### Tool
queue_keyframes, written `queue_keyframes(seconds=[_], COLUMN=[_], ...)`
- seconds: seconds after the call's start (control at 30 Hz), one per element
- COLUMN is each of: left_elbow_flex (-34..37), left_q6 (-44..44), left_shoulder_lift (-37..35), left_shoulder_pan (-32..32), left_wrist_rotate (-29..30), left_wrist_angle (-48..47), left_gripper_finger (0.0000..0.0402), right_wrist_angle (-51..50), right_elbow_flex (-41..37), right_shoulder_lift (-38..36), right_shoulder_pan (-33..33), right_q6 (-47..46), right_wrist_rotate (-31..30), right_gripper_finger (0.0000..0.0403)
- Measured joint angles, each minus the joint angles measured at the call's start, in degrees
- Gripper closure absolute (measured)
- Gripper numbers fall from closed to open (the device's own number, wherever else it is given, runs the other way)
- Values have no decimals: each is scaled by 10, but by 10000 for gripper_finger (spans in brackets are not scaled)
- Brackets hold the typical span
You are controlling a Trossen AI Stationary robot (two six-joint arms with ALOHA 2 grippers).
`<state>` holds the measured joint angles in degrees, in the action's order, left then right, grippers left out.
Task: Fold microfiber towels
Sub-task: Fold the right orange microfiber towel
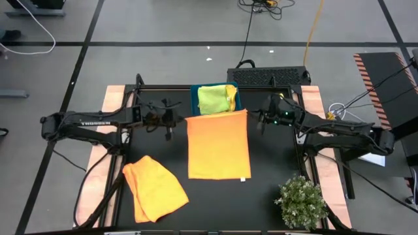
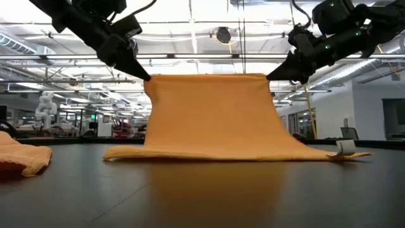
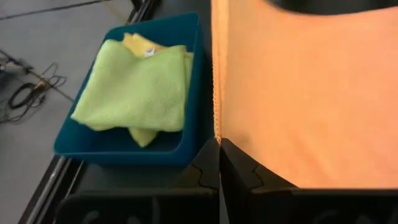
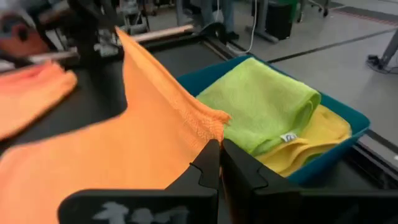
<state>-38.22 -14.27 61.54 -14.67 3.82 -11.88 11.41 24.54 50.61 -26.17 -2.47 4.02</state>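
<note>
Step in hand: first fold of orange towel (image 1: 217, 145). Left tool (image 2: 144, 77) and right tool (image 2: 271, 76) each clenched on a far corner, edge lifted between them, rest of cloth on counter (image 1: 261, 196) below and in front of tools. Second orange towel (image 1: 153, 187) lies crumpled near left arm's side. Lime towel (image 1: 217, 98) atop yellow towel (image 4: 317, 140) in teal tray (image 3: 118, 149), just behind tools. Judged next: carry both corners fwd together, level, lay onto near edge. Writing: "TROSSEN" on left arm; cloth tags illegible.
</note>
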Motion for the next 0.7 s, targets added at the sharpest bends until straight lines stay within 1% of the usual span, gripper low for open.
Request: queue_keyframes(seconds=[0.13, 0.23, 0.33, 0.47, 0.57, 0.63, 0.7], left_elbow_flex=[1, 1, 3, 20, 33, 46, 49], left_q6=[-6, -7, -2, 11, 20, 31, 46], left_shoulder_lift=[0, 0, 0, 13, 37, 52, 77], left_shoulder_pan=[14, 40, 72, 119, 147, 160, 171], left_wrist_rotate=[-35, -43, -43, -54, -53, -53, -54], left_wrist_angle=[-7, -9, -3, 35, 86, 92, 131], left_gripper_finger=[398, 399, 398, 399, 398, 399, 399], right_wrist_angle=[-5, -12, -31, -66, -48, -30, -14], right_elbow_flex=[-3, -3, -3, -4, -25, -46, -69], right_shoulder_lift=[0, 0, 0, 0, -2, -4, -6], right_shoulder_pan=[15, 33, 54, 79, 104, 121, 136], right_q6=[36, 64, 77, 77, 78, 77, 69], right_wrist_rotate=[41, 66, 65, 65, 65, 65, 65], right_gripper_finger=[402, 402, 402, 403, 403, 403, 403])
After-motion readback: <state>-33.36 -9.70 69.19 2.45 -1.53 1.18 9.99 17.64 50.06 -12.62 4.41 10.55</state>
